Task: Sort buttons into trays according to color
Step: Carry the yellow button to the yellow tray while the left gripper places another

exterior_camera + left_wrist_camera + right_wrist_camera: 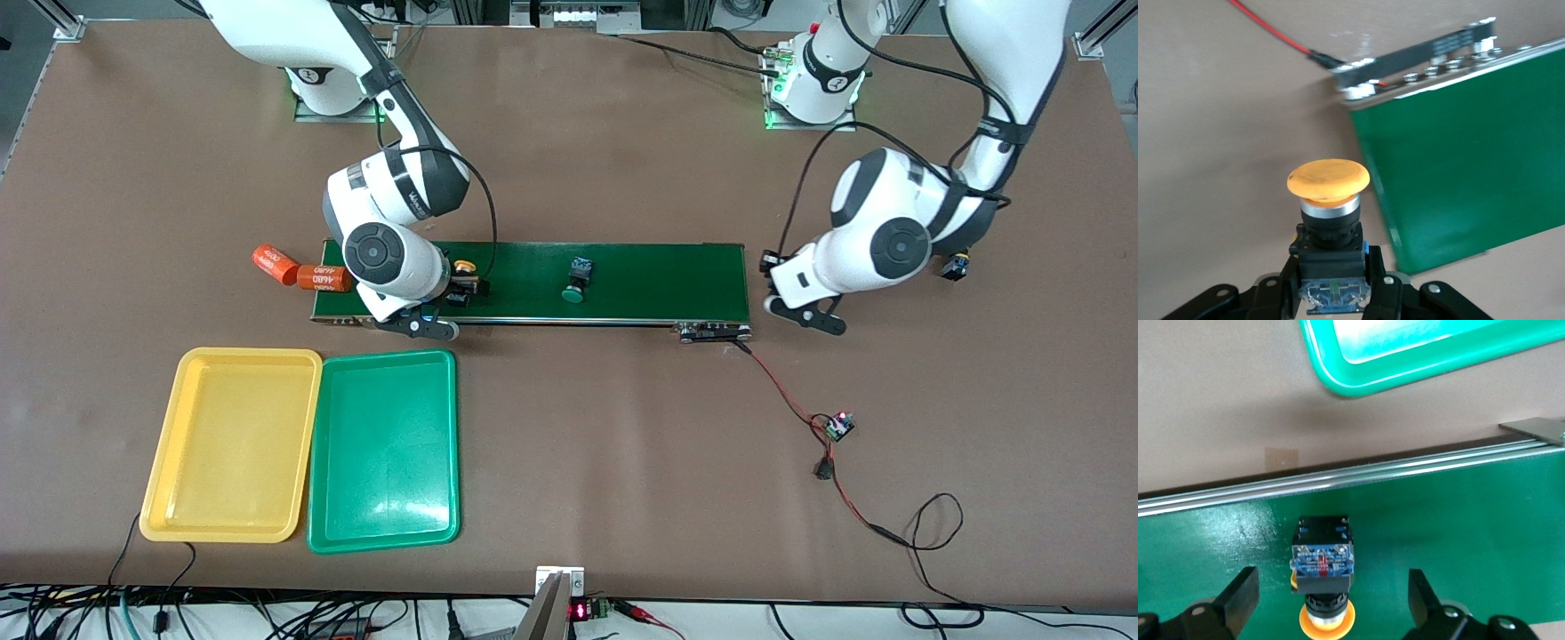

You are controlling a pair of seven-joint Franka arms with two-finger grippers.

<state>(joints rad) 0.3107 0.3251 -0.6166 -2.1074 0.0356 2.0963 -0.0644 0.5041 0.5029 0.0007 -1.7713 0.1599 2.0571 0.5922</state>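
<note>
The right claw (1331, 587) hangs low over the conveyor belt (658, 276) at its nine o'clock end, fingers spread wide either side of a yellow-capped button (1323, 573) lying on its side on the belt. If the fingers close off-centre, the round cap could let the button roll or swivel away, probably toward the two orange cylinders (298, 271) lying at that end. The left claw (1335, 293), over the desk off the belt's three o'clock end, pinches a second yellow-capped button (1328, 200) by its black body. The grip sits low on the body, so a quick swing might tip the button out. Both trays lie at about seven o'clock from the belt's middle, yellow tray (233, 444) and green tray (384, 449) touching edge to edge. A release near that shared edge could land a button in the wrong colour. The left arm's way to the yellow tray appears to cross the right arm's space, so contact between the arms is a risk. A green-capped button (578, 280) lies mid-belt. Another button (956, 265), partly hidden by the left arm, stands on the desk, its cap colour unclear. A small circuit board (840, 425) with red wires lies at four o'clock.
</note>
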